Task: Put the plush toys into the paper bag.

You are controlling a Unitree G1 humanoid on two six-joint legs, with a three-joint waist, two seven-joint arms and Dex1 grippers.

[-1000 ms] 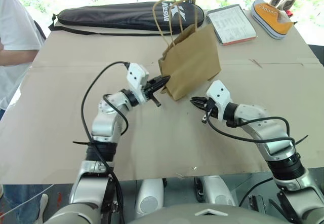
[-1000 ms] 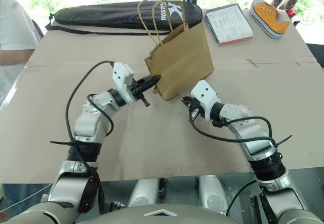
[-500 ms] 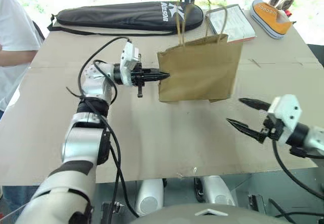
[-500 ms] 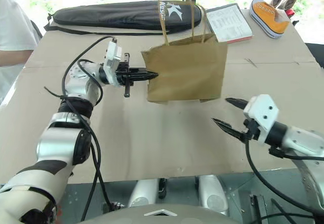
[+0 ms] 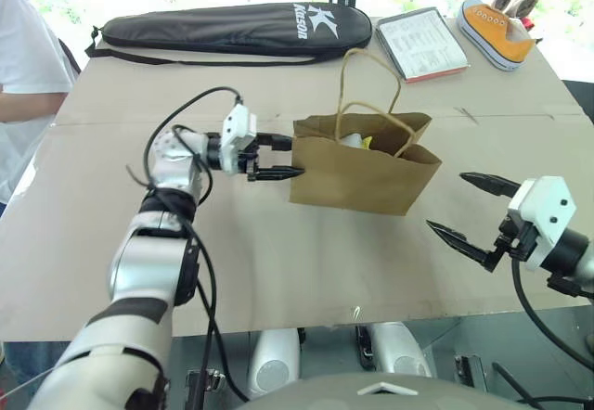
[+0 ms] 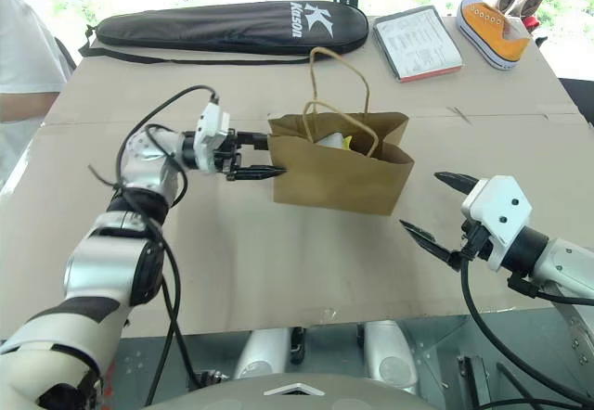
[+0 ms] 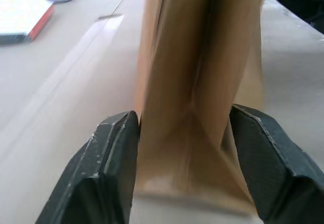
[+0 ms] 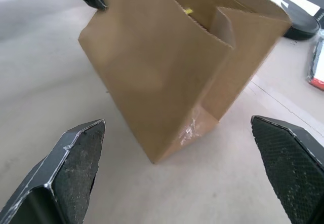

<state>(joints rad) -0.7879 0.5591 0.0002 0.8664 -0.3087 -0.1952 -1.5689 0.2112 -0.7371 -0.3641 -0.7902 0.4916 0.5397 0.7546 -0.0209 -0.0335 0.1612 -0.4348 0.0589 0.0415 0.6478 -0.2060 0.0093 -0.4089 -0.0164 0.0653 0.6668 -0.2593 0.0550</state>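
The brown paper bag (image 5: 357, 173) stands upright on the table with its mouth open and its handles (image 5: 369, 81) up. Inside its mouth show a white plush toy with a yellow tuft (image 5: 355, 140); the orange-brown one is hidden. My left gripper (image 5: 278, 157) is open at the bag's left end, its fingers (image 7: 109, 153) flanking the narrow side wall (image 7: 190, 82). Well apart from the bag, to its right, my right gripper (image 5: 448, 201) is wide open and holds nothing; the bag (image 8: 167, 77) lies ahead of it in the right wrist view.
A long black racket case (image 5: 232, 28) lies along the far edge, with a booklet (image 5: 424, 44) and an orange sneaker (image 5: 497, 32) at the far right. A person in a white shirt (image 5: 28, 67) stands at the left. The table's front edge (image 5: 306, 317) is near.
The bag has gone from hanging tilted to standing on the table. My left gripper has let go of its edge and opened. My right gripper drew back to the right and opened.
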